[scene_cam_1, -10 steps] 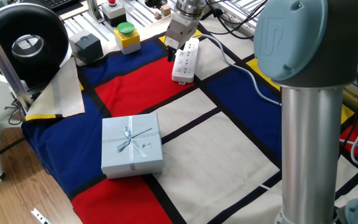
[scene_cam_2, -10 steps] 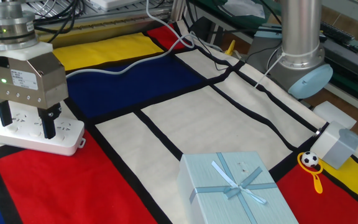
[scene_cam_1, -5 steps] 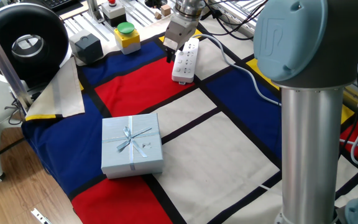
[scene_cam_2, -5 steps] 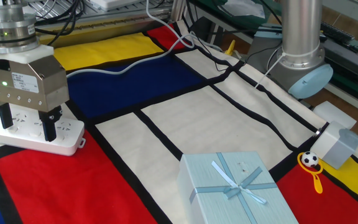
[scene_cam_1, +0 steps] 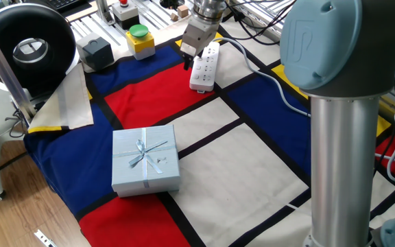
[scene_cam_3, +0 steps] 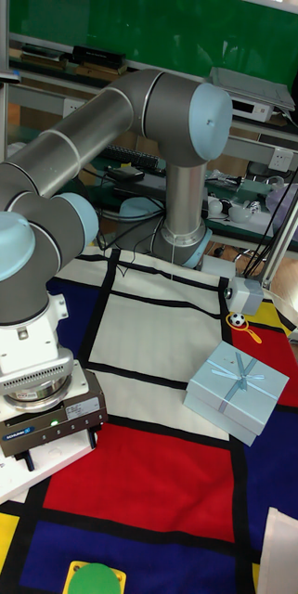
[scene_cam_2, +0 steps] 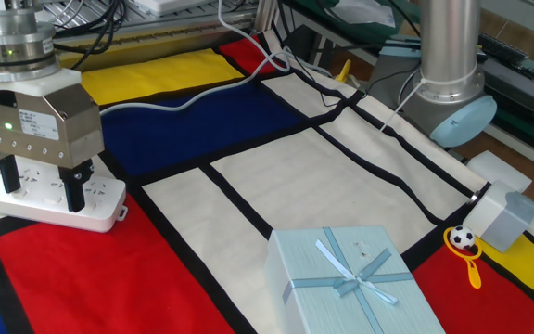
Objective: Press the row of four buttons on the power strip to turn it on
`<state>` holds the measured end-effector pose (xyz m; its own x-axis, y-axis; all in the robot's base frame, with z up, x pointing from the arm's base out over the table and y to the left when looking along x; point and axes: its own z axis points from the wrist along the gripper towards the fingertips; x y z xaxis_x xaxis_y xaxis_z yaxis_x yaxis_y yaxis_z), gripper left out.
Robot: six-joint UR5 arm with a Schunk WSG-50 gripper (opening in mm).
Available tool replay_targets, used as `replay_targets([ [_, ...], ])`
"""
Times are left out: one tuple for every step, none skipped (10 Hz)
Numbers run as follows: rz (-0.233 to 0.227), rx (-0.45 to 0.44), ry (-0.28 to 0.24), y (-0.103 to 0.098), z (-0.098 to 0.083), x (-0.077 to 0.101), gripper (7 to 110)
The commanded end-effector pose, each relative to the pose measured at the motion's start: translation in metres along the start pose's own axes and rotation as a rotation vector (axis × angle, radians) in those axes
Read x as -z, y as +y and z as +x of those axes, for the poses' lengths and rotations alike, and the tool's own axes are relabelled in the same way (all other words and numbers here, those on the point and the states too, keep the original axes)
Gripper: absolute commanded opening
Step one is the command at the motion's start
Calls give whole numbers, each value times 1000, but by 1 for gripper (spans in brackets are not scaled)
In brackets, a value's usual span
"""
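The white power strip (scene_cam_1: 205,68) lies on the checked cloth at the back of the table, its white cable (scene_cam_1: 269,81) running off to the right. My gripper (scene_cam_2: 42,179) hangs directly over the strip (scene_cam_2: 100,199), open, with a clear gap between its two black fingers (scene_cam_2: 74,186). Both tips sit just above or on the strip's top face; I cannot tell whether they touch. In the tall view the gripper body (scene_cam_3: 46,408) covers most of the strip (scene_cam_3: 5,471). The four buttons are too small or hidden to make out.
A pale blue gift box (scene_cam_1: 146,159) stands in the front middle of the cloth. A yellow box with a green button (scene_cam_1: 140,38), a black box (scene_cam_1: 95,52) and a large black round device (scene_cam_1: 26,48) stand to the left of the strip. The arm's base column (scene_cam_1: 341,144) rises at the right.
Hardly anything differs; the gripper has shifted only a few pixels above the strip, with its fingers the same distance apart. The strip and the box have not moved.
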<state>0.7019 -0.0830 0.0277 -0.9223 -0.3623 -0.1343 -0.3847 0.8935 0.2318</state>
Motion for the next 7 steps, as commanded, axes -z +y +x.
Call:
replay_targets([
  [-6, -6, -8, 1, -1, 1, 88],
  [-8, -8, -8, 1, -1, 1, 88],
  [-8, -8, -8, 2, -1, 0, 88],
  [-7, -8, -10, 2, -1, 0, 88],
  [-6, -8, -9, 1, -1, 0, 88],
  [-6, -8, -9, 1, -1, 0, 88],
  [-6, -8, -9, 1, -1, -1, 88],
])
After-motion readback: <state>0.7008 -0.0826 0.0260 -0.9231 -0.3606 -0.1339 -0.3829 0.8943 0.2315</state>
